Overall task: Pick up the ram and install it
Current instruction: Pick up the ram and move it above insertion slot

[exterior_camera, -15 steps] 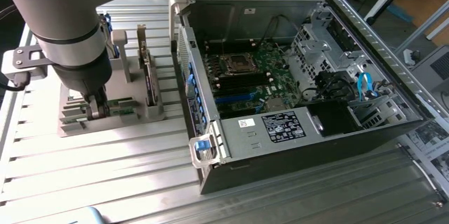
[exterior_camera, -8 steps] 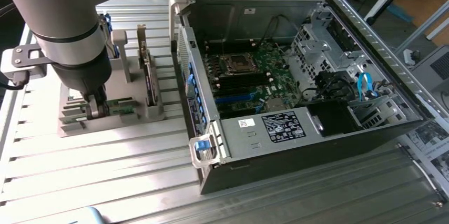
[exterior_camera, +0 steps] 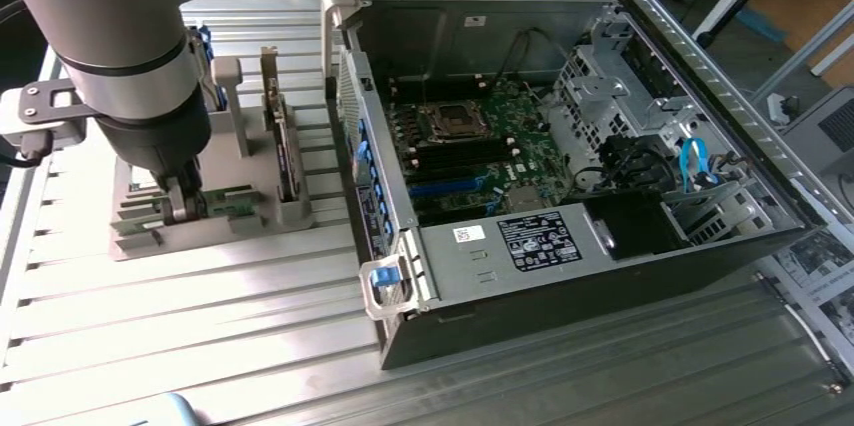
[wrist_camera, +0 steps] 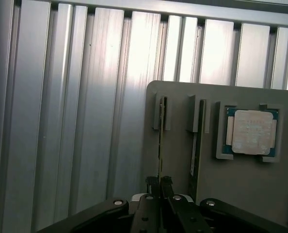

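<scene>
The ram [wrist_camera: 160, 138] is a thin green stick seen edge-on, standing in a slot of the grey holder [wrist_camera: 241, 189]. My gripper [wrist_camera: 159, 180] is shut on its near end, one finger on each face. In the exterior view the gripper [exterior_camera: 187, 208] reaches down into the holder [exterior_camera: 200, 238] at that view's left, and a bit of the green ram [exterior_camera: 230, 203] shows beside the fingers. The open computer case [exterior_camera: 534, 146] lies to the exterior view's right, its motherboard [exterior_camera: 481, 146] facing up.
A second thin board [wrist_camera: 195, 145] stands in the neighbouring slot. A square silver CPU [wrist_camera: 253, 132] lies in a pocket of the holder. A taller dark card [exterior_camera: 278, 146] stands upright in the holder. Everything rests on a ribbed aluminium table [exterior_camera: 200, 326].
</scene>
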Robot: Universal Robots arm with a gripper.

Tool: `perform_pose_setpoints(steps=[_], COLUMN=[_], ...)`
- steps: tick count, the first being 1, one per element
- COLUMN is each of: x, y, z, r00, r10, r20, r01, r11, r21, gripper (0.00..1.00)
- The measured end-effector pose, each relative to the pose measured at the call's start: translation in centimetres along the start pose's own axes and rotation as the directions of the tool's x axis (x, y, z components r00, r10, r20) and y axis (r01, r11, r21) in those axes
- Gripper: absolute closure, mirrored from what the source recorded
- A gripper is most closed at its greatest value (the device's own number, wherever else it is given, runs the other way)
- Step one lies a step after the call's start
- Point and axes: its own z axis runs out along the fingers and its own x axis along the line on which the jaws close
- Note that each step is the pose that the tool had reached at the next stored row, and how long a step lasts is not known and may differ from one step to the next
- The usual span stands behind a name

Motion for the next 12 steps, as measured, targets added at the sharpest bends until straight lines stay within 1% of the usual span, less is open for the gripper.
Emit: perform_pose_setpoints(steps=[12], x=[0.0], y=[0.03], z=[-0.83], r00=[1.0], r10=[0.0], r20=[0.0], r01=[0.0], r11=[1.0], r21=[0.0], gripper=[0.87])
